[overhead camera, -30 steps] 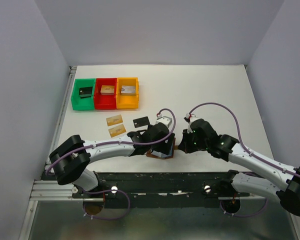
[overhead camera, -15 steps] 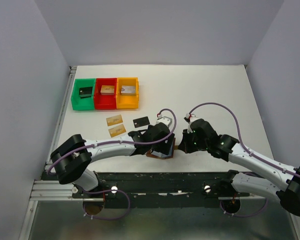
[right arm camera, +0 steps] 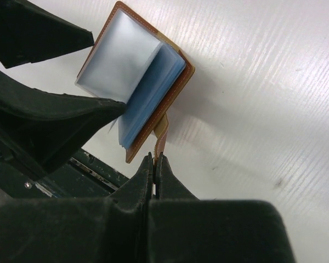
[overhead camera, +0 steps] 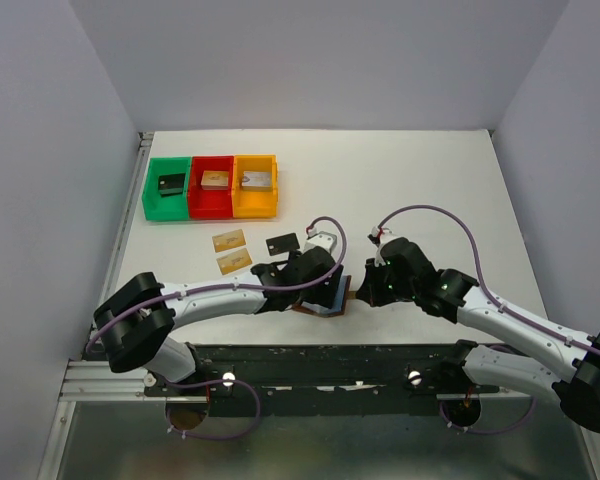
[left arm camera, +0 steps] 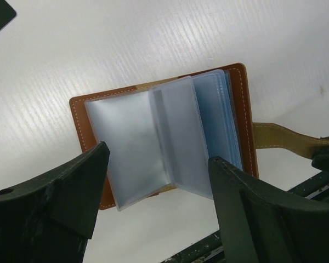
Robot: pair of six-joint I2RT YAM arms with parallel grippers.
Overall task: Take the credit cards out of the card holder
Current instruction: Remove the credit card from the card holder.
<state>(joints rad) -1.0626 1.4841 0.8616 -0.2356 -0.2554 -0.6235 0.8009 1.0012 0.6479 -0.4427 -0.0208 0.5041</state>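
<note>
The card holder (overhead camera: 336, 297) lies open on the white table near the front edge, brown leather with pale blue-grey sleeves (left arm camera: 153, 137) fanned up. A thicker blue stack of sleeves (left arm camera: 222, 109) rests on its right half; whether cards sit inside I cannot tell. My left gripper (left arm camera: 158, 156) hovers open just above it, one finger on each side, holding nothing. My right gripper (right arm camera: 155, 156) is shut on the holder's tan snap tab (right arm camera: 162, 131). Two tan-gold credit cards (overhead camera: 229, 241) (overhead camera: 234, 261) lie on the table to the left, a dark card (overhead camera: 281, 244) beside them.
Green (overhead camera: 150, 187), red (overhead camera: 212, 210) and orange (overhead camera: 255, 211) bins stand in a row at the back left, each with a card inside. The table's front edge and the black rail (overhead camera: 330, 360) run just below the holder.
My left gripper has edged slightly left over the open holder, and its jaws have narrowed a touch. The right gripper keeps its hold on the tab, unmoved.
</note>
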